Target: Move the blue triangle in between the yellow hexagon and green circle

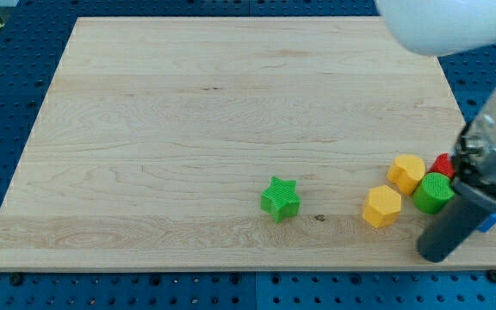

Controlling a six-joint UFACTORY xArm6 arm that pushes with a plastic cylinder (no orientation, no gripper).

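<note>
At the board's near right corner, my tip rests just right of the near yellow hexagon, below the green circle. A blue triangle peeks out behind the rod, mostly hidden. Left sits a green star.

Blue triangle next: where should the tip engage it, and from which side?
Pushing only, no grip. The blue triangle shows just a sliver behind the rod near the board's right edge; its faces are hidden. My tip sits view-left of it, so probably circle round and press its view-right side, toward the green circle and yellow hexagon.
</note>
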